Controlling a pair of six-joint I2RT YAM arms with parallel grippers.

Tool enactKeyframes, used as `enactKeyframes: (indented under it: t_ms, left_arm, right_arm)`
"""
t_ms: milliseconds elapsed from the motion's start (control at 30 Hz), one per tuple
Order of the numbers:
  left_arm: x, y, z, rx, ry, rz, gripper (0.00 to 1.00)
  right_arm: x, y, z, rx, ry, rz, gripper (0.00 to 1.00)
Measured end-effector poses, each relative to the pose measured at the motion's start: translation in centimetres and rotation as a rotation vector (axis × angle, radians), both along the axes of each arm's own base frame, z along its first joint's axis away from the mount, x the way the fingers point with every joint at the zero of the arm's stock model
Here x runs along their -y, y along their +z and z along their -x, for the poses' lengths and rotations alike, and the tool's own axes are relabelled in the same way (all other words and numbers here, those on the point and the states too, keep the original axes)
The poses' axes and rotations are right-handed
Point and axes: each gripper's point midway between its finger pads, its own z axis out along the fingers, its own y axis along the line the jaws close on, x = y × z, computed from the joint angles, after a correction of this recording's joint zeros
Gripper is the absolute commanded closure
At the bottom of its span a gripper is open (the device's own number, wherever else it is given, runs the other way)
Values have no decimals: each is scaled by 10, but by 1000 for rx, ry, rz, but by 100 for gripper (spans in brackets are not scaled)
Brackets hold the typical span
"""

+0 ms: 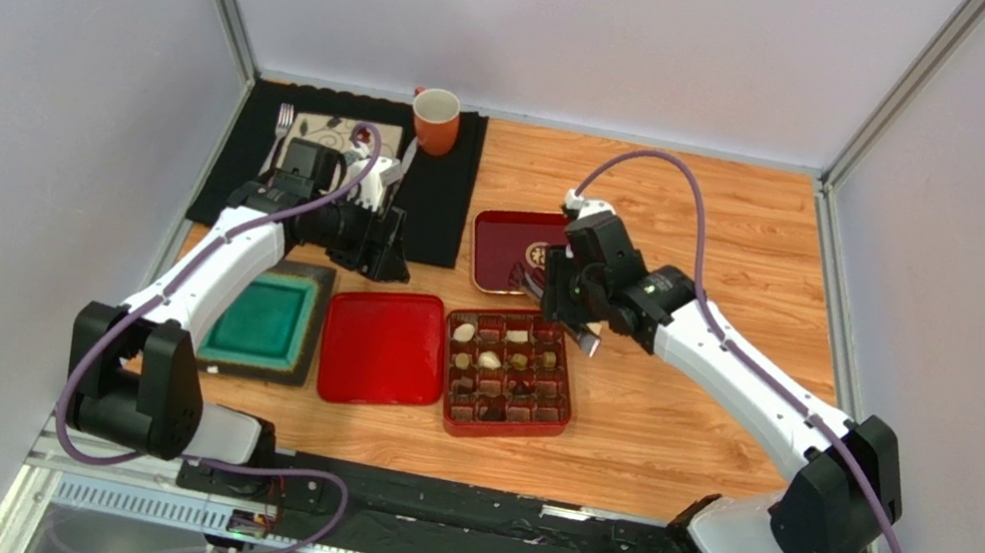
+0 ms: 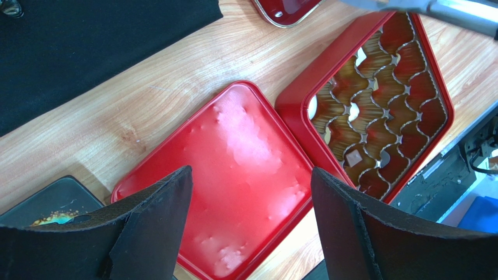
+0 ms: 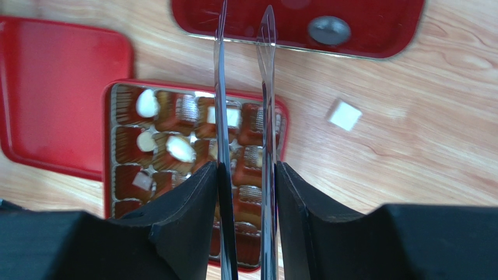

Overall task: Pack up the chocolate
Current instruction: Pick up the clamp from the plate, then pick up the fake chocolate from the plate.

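The red gridded box (image 1: 507,374) holds several chocolates, white ones (image 3: 147,103) and dark ones, in its cells. One white square chocolate (image 3: 345,115) lies on the wood beside the box. A dark round chocolate (image 3: 329,29) sits in the dark red tray (image 1: 518,251). My right gripper (image 3: 246,169) is shut on metal tongs (image 3: 267,87), whose tips are apart and empty and reach over the tray's near edge. My left gripper (image 2: 251,172) is open and empty above the red lid (image 2: 245,151).
The red lid (image 1: 385,346) lies left of the box. A green-lined dark tray (image 1: 263,317) is further left. An orange mug (image 1: 435,119) stands on a black mat (image 1: 446,185) at the back, with a placemat and fork beside it.
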Motion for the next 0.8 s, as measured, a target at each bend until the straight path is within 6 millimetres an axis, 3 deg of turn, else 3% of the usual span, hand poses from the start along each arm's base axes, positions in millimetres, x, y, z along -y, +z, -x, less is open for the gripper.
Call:
enactKeyframes:
  t_ms: [200, 300, 500, 800]
  left_arm:
    - [0, 0, 0, 0, 0, 0, 17]
    - [0, 0, 0, 0, 0, 0, 18]
    - [0, 0, 0, 0, 0, 0, 18]
    - [0, 0, 0, -1, -1, 2, 18]
  right_arm:
    - [-27, -7, 28, 89, 93, 16, 58]
    - [-33, -25, 47, 106, 135, 41, 58]
    - [-26, -68, 76, 104, 157, 121, 56]
    - [-26, -83, 77, 159, 105, 98, 47]
